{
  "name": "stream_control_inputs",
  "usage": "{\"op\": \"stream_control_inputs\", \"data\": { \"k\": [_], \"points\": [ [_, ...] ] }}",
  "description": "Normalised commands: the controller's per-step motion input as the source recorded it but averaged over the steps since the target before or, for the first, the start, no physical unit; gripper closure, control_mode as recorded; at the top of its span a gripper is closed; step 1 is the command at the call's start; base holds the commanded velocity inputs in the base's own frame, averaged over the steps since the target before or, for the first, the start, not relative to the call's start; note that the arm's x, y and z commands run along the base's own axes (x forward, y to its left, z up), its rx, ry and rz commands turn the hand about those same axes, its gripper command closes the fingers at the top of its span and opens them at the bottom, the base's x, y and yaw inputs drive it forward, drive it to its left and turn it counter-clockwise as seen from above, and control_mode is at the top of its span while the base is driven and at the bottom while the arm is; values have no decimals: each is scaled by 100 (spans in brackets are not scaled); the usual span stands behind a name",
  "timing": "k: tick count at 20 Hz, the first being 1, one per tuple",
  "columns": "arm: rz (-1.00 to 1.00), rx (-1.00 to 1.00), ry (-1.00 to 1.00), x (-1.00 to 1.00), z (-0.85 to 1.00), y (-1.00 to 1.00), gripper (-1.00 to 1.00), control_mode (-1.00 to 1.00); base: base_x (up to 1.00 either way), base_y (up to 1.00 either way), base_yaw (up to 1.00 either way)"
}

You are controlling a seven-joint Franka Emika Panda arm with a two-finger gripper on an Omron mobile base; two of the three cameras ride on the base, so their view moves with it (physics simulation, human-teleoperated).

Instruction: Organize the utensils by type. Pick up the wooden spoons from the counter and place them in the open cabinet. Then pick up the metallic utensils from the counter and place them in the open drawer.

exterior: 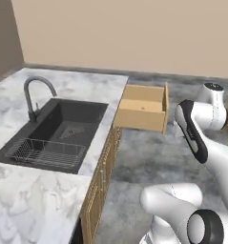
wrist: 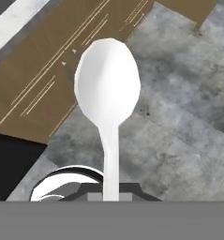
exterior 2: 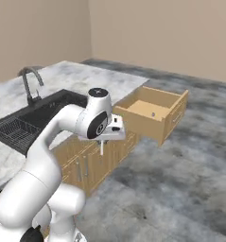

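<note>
Now fingers (wrist: 111, 190) clamp whitish spoon (wrist: 108, 89) over floor (wrist: 179, 122)

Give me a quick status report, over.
Gripper shut on whitish spoon, held over the floor. Open drawer ahead. Path looks clear.

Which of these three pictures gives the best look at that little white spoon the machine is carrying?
The hand view: the small whitish metallic spoon stands large there, oval bowl up, its handle running down into the gripper, which is shut on it. The right base view shows just a thin pale sliver hanging under the hand. In the left base view I cannot make it out.
</note>
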Motion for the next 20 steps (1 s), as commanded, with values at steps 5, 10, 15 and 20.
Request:
{"op": "stream_control_inputs", "data": {
  "k": [5,10,15,20],
  "points": [
    [0,0,0,0,0,0,100,100,51,16,-71],
    [0,0,0,0,0,0,100,100,73,41,-17],
    [0,0,0,0,0,0,100,100,69,55,0],
    [0,0,0,0,0,0,100,100,89,32,-4]
  ]
}}
